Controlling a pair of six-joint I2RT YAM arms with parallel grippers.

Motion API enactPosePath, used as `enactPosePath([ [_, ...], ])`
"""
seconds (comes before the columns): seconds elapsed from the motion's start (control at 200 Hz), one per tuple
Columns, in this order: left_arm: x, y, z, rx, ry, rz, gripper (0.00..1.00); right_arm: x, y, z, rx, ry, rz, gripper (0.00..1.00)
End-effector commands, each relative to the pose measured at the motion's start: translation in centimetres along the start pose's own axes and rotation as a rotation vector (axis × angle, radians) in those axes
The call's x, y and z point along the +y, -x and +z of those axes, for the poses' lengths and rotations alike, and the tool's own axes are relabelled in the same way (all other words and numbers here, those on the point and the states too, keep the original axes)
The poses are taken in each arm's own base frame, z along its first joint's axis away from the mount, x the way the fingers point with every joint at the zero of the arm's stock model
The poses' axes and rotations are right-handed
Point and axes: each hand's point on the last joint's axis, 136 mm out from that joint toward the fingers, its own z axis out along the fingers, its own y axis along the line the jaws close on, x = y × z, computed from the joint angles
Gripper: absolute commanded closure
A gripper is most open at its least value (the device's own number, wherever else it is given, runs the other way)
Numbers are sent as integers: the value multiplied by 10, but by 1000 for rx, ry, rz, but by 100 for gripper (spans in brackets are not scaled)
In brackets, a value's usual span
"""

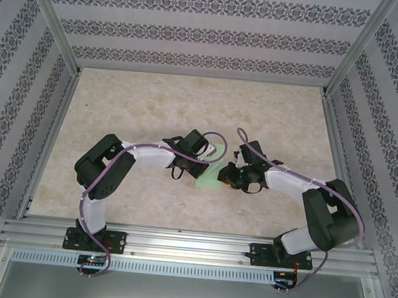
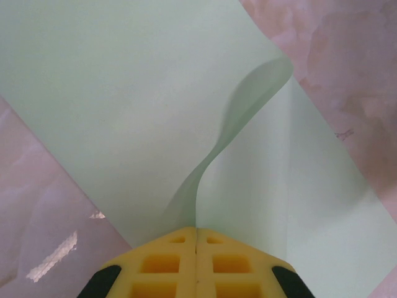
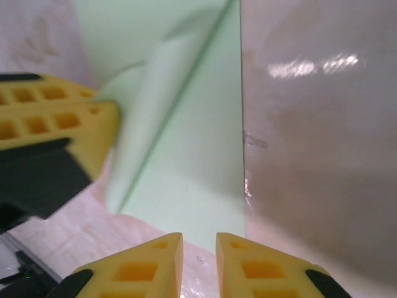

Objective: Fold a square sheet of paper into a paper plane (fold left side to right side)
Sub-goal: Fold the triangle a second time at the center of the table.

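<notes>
The square sheet of paper (image 1: 209, 177) lies pale mint-green on the table between the two arms, with one flap lifted and curling over the rest. In the left wrist view the raised flap of the sheet (image 2: 124, 112) runs down into my left gripper (image 2: 196, 230), whose yellow jaws are shut on its edge. My left gripper (image 1: 199, 162) sits at the sheet's left side. My right gripper (image 3: 199, 239) stands slightly open just short of the sheet's (image 3: 192, 167) near edge, nothing between its jaws. It is at the sheet's right side (image 1: 229, 176). The left gripper's yellow fingers (image 3: 56, 124) show beside the flap.
The marbled beige tabletop (image 1: 161, 103) extends behind and to both sides of the arms. Patterned walls and a metal frame (image 1: 55, 29) enclose it. An aluminium rail (image 1: 190, 245) carrying the arm bases runs along the near edge.
</notes>
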Motion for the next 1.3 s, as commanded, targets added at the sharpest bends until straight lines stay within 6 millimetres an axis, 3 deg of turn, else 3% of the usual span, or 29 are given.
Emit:
enactPosePath([
  [0.0,7,-3,9,16,5,4,99,15,14,-13,-59,93,19,79],
  [0.155,6,-2,9,15,2,3,99,36,38,-8,-110,178,50,87],
  [0.29,5,-3,9,16,-4,0,99,42,53,3,-130,176,69,91],
  [0.535,4,-3,10,16,-10,1,99,48,62,24,-109,172,76,91],
  [0.764,5,-3,10,17,-9,1,99,36,58,42,-77,122,98,91],
  [1.294,6,-6,10,24,-1,2,99,1,44,56,-45,12,94,91],
])
